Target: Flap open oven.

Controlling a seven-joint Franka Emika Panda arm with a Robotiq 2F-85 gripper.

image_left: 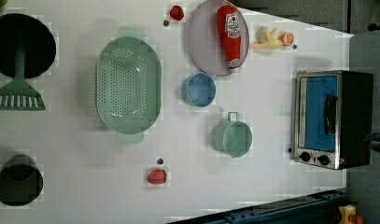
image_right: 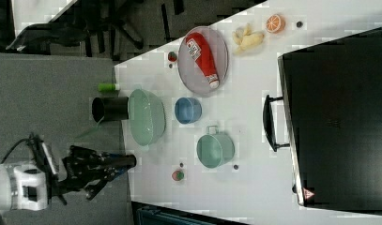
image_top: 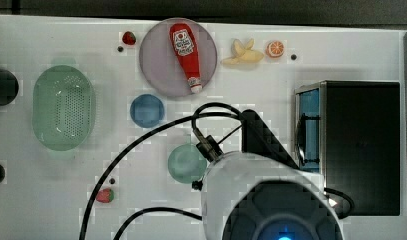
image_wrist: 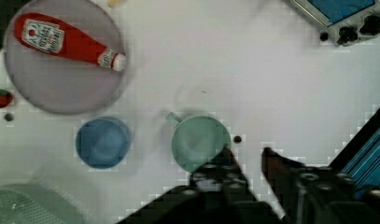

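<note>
Bench [image_left: 271, 154] scene, left to right in the top view: green colander [image_top: 64, 107], blue bowl [image_top: 147, 110], green mug [image_top: 185, 163], then the gripper [image_wrist: 246, 156], its fingers a narrow gap apart and empty. Beyond the gripper stood the oven [image_left: 332, 119], door shut, handle [image_left: 329, 114] untouched. Approach was the step in hand; next, the gripper likely needed to reach that handle and pull it down.

bare white table [image_left: 271, 107] lies in front of the oven [image_left: 334, 119] door; nearest obstacles there are the green cup [image_left: 232, 136] and blue bowl [image_left: 199, 89], both apart from it.
</note>
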